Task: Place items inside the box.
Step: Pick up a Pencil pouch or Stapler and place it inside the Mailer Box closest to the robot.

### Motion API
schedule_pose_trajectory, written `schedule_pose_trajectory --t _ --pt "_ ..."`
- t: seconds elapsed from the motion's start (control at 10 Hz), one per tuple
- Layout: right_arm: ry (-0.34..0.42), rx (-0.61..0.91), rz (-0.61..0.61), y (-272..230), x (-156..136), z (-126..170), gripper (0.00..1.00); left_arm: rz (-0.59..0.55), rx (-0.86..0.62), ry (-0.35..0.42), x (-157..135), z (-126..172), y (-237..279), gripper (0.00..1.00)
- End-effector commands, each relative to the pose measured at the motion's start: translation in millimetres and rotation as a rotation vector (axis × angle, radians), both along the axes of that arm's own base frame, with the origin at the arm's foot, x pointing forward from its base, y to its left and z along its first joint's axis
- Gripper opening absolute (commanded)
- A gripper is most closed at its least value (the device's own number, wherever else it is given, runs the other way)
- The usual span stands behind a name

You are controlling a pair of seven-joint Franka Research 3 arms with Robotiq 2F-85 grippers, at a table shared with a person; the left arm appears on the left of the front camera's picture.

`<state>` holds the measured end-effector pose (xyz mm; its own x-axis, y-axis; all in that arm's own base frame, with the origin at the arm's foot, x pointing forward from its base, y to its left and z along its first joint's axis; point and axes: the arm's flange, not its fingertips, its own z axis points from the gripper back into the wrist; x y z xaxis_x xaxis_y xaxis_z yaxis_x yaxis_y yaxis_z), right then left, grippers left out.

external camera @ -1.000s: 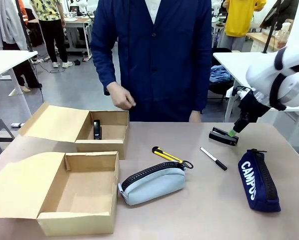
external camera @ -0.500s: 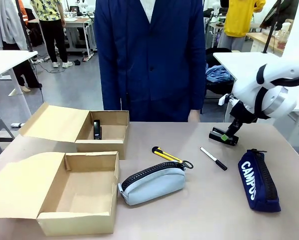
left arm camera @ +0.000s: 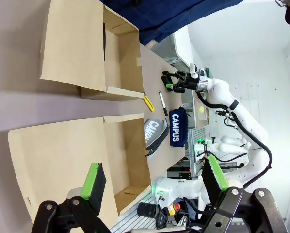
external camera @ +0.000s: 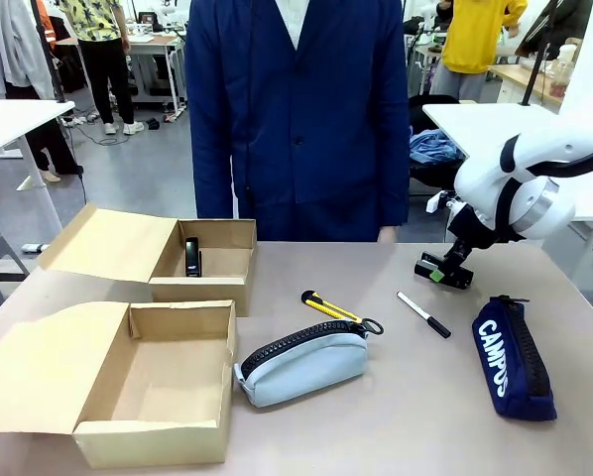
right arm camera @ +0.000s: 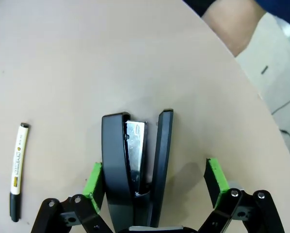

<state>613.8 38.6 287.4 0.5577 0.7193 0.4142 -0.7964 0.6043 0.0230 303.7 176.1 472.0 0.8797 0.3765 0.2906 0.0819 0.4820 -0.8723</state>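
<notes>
Near left on the table (external camera: pixel 396 426), the box (external camera: pixel 153 441) lies open with its flap lid spread to the left. The left claw (left arm camera: pixel 153 175) hangs over that flap, fingers wide apart and holding nothing. Right of the box lies the grey pouch (external camera: pixel 301 365), and the navy CAMPUS pouch (external camera: pixel 513 359) is near right. Farther back lie the utility knife (external camera: pixel 328 307) and the marker (external camera: pixel 423 314). Far right, the right claw (right arm camera: pixel 153 179) straddles the stapler (right arm camera: pixel 117 165), spread open, one pad against its side.
</notes>
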Motion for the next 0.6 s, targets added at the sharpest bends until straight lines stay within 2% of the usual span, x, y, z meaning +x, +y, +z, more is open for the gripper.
schedule_pose_trajectory --t 0.0,0.1,0.2,0.4,0.5 --pt "-0.020 0.007 0.012 -2.8 1.5 -2.4 0.41 -0.005 -0.010 -0.029 -0.5 0.9 -0.5 1.00" --pt "-0.006 0.023 0.012 -2.7 0.5 -3.1 0.40 -0.005 -0.010 -0.029 -0.5 0.9 -0.5 1.00" --pt "0.000 0.030 0.008 -1.9 -0.1 -3.9 0.00 -0.005 -0.010 -0.029 -0.5 0.9 -0.5 1.00" --pt "0.018 0.032 0.000 -4.1 -1.8 -1.5 0.00 -0.005 -0.010 -0.029 -0.5 0.9 -0.5 1.00" --pt "0.026 0.027 -0.003 -5.5 -3.2 1.2 0.12 -0.005 -0.010 -0.029 -0.5 0.9 -0.5 1.00"
